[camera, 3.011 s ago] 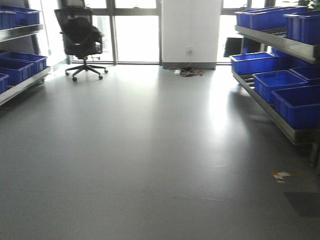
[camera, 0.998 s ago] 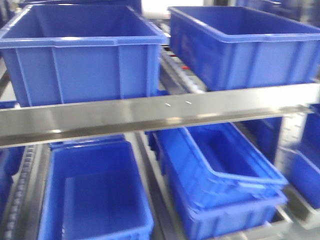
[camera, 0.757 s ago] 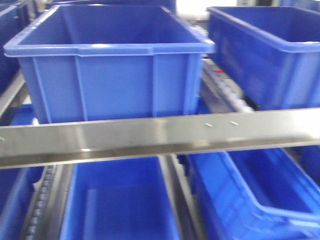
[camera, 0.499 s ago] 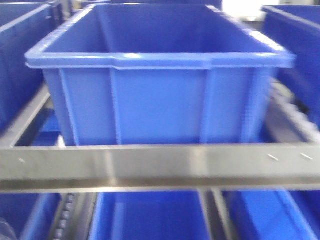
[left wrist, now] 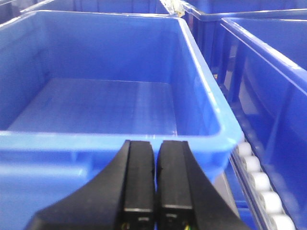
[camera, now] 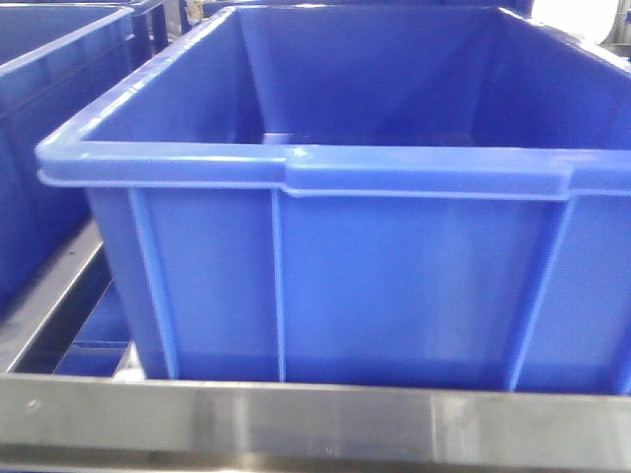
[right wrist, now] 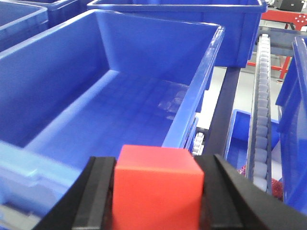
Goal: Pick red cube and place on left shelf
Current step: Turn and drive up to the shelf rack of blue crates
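- Up front, the front-facing view has changed a great deal: three seconds ago it showed open floor with racking far off on both sides, a second ago two tiers of blue crates behind a steel rail. Now one crate (camera: 394, 266) fills the frame, with the rail (camera: 296, 424) of the shelf (camera: 59, 296) along the bottom edge
- From that I judge the drive up to the left shelf is done and only the placing remains; neither the cube nor any jaws show in this view
- On the left wrist view, the left jaws are pressed flat together with nothing between them, just short of the near rim of a crate (left wrist: 96, 139) whose floor is bare. A second crate (left wrist: 268, 72) stands just beside it on the right, with white rollers (left wrist: 259, 184) between the two. This arm looks to have no part in the step
- On the right wrist view, the cube (right wrist: 156, 187) sits squarely between the right jaws, which grip its two sides and stand only as far apart as the cube is wide. It hangs at the near end of an open crate (right wrist: 67, 72); whether it has passed the near rim I cannot tell
- So the cube is in hand and not yet on the shelf; a short reach forward, a lowering and a release should finish it
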